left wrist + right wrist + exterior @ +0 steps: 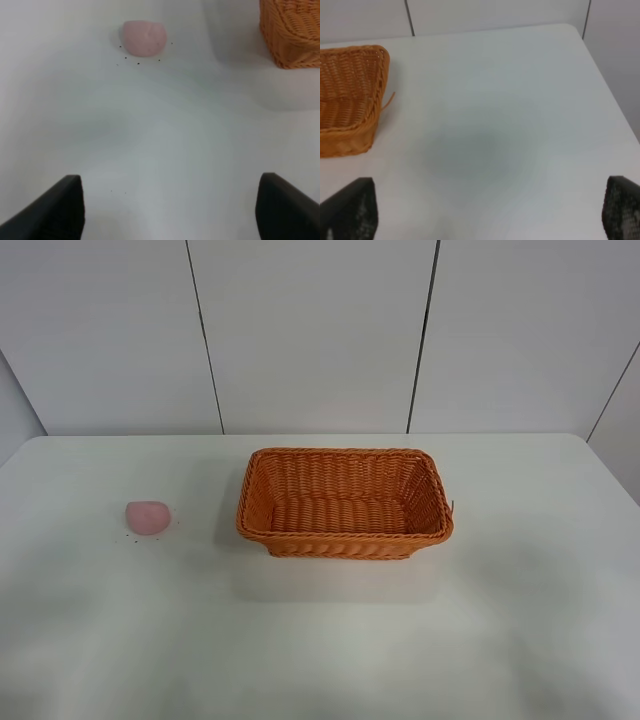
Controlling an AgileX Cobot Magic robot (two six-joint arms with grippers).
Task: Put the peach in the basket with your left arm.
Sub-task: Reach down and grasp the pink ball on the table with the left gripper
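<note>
White bench (320, 650) fills nearly all we see, backed by pale wall panels (310, 330) with dark seams. On it the peach (147, 516) sits alone toward the left of the high view. It is well apart from the basket (345, 538) and short of the bench's left edge, with bare surface on every side (a few dark specks (125, 57) lie scattered around its base).

The basket stands upright near the middle of the bench, one long side toward us, its woven floor fully in view. Its braided rim flares out over a narrower floor, and open bench runs between its left wall and the peach. A loose strand (389, 98) pokes out at its right corner.

From the left wrist camera we see the peach ahead of the left tool (167, 210), with a corner of the basket off to one side. The tool's two dark fingers (55, 212) stand wide apart, open, with only bare bench showing between them, well short of the fruit.

The right tool (487, 212) is likewise spread open over the bench on the basket's right side. Broad clear surface reaches from there to the far and right edges, which meet at a rounded corner.
</note>
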